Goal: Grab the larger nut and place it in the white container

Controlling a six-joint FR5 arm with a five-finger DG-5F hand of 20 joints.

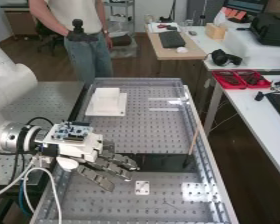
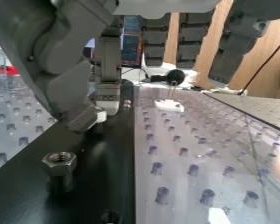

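Observation:
The hand (image 1: 109, 167) is over the bench beside a dark strip, its fingers extended and loosely spread, with nothing held. Towards the far end of the bench stands the white container (image 1: 107, 104). In the wrist view, the hand (image 2: 74, 100) hangs above the black strip, apart from a large metal hex nut (image 2: 59, 160) there. The nut's threaded hole faces up, and below it is a dark shape, perhaps a reflection. A smaller metal piece (image 2: 127, 104) lies farther along the strip; I cannot tell if it is a nut.
A small white plate with holes (image 1: 142, 188) lies on the perforated bench (image 1: 97, 200) near the hand. A thin rod (image 1: 192, 145) leans by the right rail. Red trays (image 1: 240, 79) stand on the side table at the right.

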